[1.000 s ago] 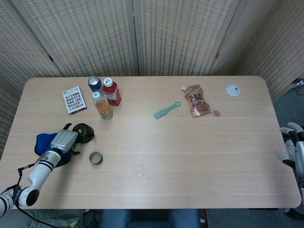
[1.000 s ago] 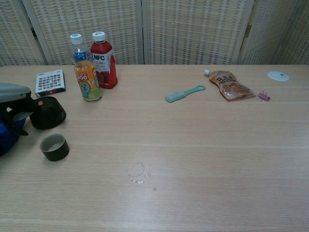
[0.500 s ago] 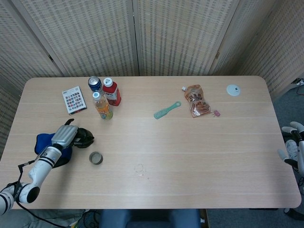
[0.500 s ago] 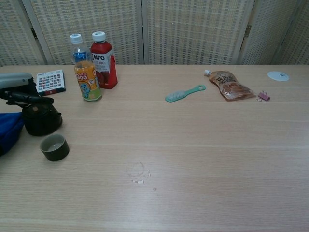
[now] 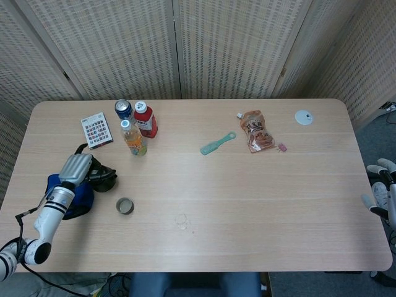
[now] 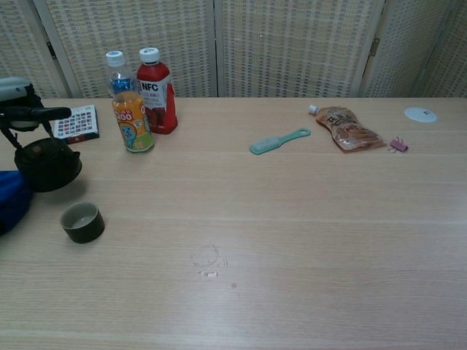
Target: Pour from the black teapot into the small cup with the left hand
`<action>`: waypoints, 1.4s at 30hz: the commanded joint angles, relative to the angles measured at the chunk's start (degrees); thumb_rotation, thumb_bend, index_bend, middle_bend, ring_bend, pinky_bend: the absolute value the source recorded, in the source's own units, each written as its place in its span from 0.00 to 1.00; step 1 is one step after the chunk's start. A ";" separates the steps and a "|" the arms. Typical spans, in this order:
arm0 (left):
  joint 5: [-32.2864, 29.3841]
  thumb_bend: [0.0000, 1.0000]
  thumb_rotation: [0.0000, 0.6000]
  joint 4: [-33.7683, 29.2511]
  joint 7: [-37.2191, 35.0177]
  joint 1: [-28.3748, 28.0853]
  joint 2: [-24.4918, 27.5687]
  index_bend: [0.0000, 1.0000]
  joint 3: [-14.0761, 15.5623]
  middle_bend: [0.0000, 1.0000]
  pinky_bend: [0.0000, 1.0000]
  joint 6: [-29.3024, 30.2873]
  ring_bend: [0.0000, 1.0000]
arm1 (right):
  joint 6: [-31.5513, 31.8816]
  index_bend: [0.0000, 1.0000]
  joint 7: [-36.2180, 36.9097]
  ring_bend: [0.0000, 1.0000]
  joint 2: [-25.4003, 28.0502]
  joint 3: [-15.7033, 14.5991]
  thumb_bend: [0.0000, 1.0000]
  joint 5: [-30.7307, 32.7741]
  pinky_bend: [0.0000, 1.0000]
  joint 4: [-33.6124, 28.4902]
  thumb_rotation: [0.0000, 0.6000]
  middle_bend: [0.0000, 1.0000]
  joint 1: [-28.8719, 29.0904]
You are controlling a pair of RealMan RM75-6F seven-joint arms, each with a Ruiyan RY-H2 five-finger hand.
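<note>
The black teapot (image 5: 103, 179) (image 6: 46, 165) hangs upright just above the table at the left, its wire handle gripped from above by my left hand (image 5: 77, 168) (image 6: 20, 102). The small dark cup (image 5: 125, 206) (image 6: 81, 222) stands empty-looking on the table, to the right of and nearer than the teapot, apart from it. My right hand (image 5: 382, 190) shows only in the head view, off the table's right edge, fingers apart and holding nothing.
A blue cloth (image 5: 69, 195) (image 6: 10, 201) lies under my left forearm. Behind the teapot stand an orange bottle (image 6: 132, 109), a red bottle (image 6: 155, 91), a can (image 5: 124, 109) and a patterned card box (image 5: 97, 130). Mid-table: green brush (image 5: 218, 143), snack pouch (image 5: 255, 131); at the back right: white disc (image 5: 303, 117).
The teapot went from tilted beside the cup to upright, then rose off the table with my left hand, drawing back to the far left. The cup and the right hand stayed put.
</note>
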 commanded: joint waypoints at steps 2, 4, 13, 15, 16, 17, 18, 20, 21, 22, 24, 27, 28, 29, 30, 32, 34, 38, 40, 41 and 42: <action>-1.65 0.16 0.32 -2.52 3.15 1.02 1.13 1.00 -1.05 1.00 0.09 2.91 0.98 | 0.23 0.32 0.18 0.20 0.07 0.09 0.16 -0.50 0.17 0.03 1.00 0.23 0.12; -2.34 0.19 0.41 -3.49 4.93 1.45 1.25 1.00 -1.45 1.00 0.14 4.61 0.99 | 0.51 0.32 0.42 0.20 0.28 0.29 0.16 -0.90 0.17 -0.09 1.00 0.23 0.22; -3.96 0.27 0.60 -6.01 8.01 2.66 1.69 1.00 -2.51 1.00 0.27 8.25 1.00 | 1.49 0.32 -0.35 0.20 1.72 1.37 0.16 -0.64 0.17 -1.91 1.00 0.23 0.32; -4.08 0.28 0.60 -6.12 8.04 2.90 1.62 1.00 -2.78 1.00 0.29 8.95 1.00 | 1.67 0.32 -1.96 0.20 1.68 1.72 0.16 0.25 0.17 -2.49 1.00 0.22 0.36; -4.09 0.28 0.60 -6.17 8.02 3.00 1.66 1.00 -2.81 1.00 0.30 9.09 1.00 | 1.76 0.32 -2.55 0.20 1.66 1.86 0.16 0.63 0.17 -2.77 1.00 0.22 0.36; -4.08 0.28 0.60 -6.23 7.99 3.07 1.73 1.00 -2.83 1.00 0.30 9.19 1.00 | 1.86 0.32 -3.01 0.20 1.69 2.04 0.16 0.99 0.17 -3.06 1.00 0.22 0.37; -4.06 0.30 0.60 -6.29 8.01 3.12 1.80 1.00 -2.83 1.00 0.31 9.23 1.00 | 2.04 0.32 -3.36 0.20 1.71 2.26 0.16 1.33 0.17 -3.33 1.00 0.22 0.37; -3.91 0.31 0.60 -6.56 7.90 3.24 2.15 1.00 -2.77 1.00 0.31 9.16 1.00 | 2.53 0.32 -3.88 0.20 1.77 2.80 0.16 1.86 0.17 -3.82 1.00 0.22 0.40; -3.73 0.32 0.61 -6.81 7.87 3.37 2.39 1.00 -2.75 1.00 0.32 9.33 1.00 | 2.82 0.32 -4.04 0.20 1.84 3.13 0.16 2.10 0.17 -4.06 1.00 0.22 0.43; -3.52 0.33 0.61 -6.94 7.84 3.43 2.50 1.00 -2.72 1.00 0.32 9.47 1.00 | 2.99 0.32 -4.10 0.20 1.91 3.35 0.16 2.29 0.17 -4.20 1.00 0.22 0.45; -3.02 0.34 0.63 -7.24 7.76 3.58 2.71 1.00 -2.65 1.00 0.34 9.86 1.00 | 3.08 0.32 -4.35 0.20 2.12 3.67 0.16 2.72 0.17 -4.54 1.00 0.22 0.50; -2.00 0.36 0.61 -8.22 7.81 3.91 3.30 1.00 -2.28 1.00 0.37 10.41 1.00 | 3.11 0.32 -4.98 0.20 2.41 4.01 0.16 3.28 0.17 -4.96 1.00 0.22 0.63; -1.67 0.37 0.61 -8.50 7.92 3.99 3.47 1.00 -2.15 1.00 0.38 10.57 1.00 | 3.04 0.32 -5.00 0.20 2.46 4.03 0.16 3.33 0.17 -5.06 1.00 0.22 0.66; -1.30 0.37 0.61 -8.79 8.03 4.09 3.60 1.00 -1.98 1.00 0.39 10.78 1.00 | 2.94 0.32 -4.96 0.20 2.50 4.01 0.16 3.38 0.17 -5.13 1.00 0.22 0.68; -0.81 0.38 0.61 -9.17 8.14 4.21 3.75 1.00 -1.78 1.00 0.40 11.05 1.00 | 2.76 0.32 -4.91 0.20 2.53 3.94 0.16 3.42 0.17 -5.19 1.00 0.22 0.71; -0.13 0.39 0.62 -9.82 8.25 4.38 4.02 1.00 -1.51 1.00 0.41 11.41 1.00 | 2.48 0.32 -4.92 0.20 2.56 3.81 0.16 3.49 0.17 -5.18 1.00 0.22 0.76; 0.57 0.40 0.61 -10.71 8.35 4.56 4.40 1.00 -1.20 1.00 0.41 11.68 1.00 | 2.18 0.32 -4.97 0.20 2.54 3.61 0.16 3.52 0.17 -5.16 1.00 0.22 0.79; 1.94 0.40 0.62 -12.18 8.62 4.81 4.97 1.00 -0.58 1.00 0.42 12.12 1.00 | 1.78 0.32 -4.70 0.20 2.49 3.30 0.16 3.49 0.17 -5.04 1.00 0.22 0.80; 2.75 0.40 0.64 -12.88 8.85 4.92 5.19 1.00 -0.19 1.00 0.43 12.35 1.00 | 1.64 0.32 -4.57 0.20 2.46 3.14 0.16 3.48 0.17 -4.96 1.00 0.22 0.76; 3.11 0.41 0.65 -13.13 8.95 4.97 5.27 1.00 0.00 1.00 0.43 12.46 1.00 | 1.60 0.32 -4.53 0.20 2.44 3.06 0.16 3.47 0.17 -4.90 1.00 0.22 0.74; 3.59 0.41 0.64 -13.44 9.12 5.01 5.39 1.00 0.27 1.00 0.43 12.49 1.00 | 1.54 0.32 -4.44 0.20 2.40 2.98 0.16 3.44 0.17 -4.82 1.00 0.22 0.72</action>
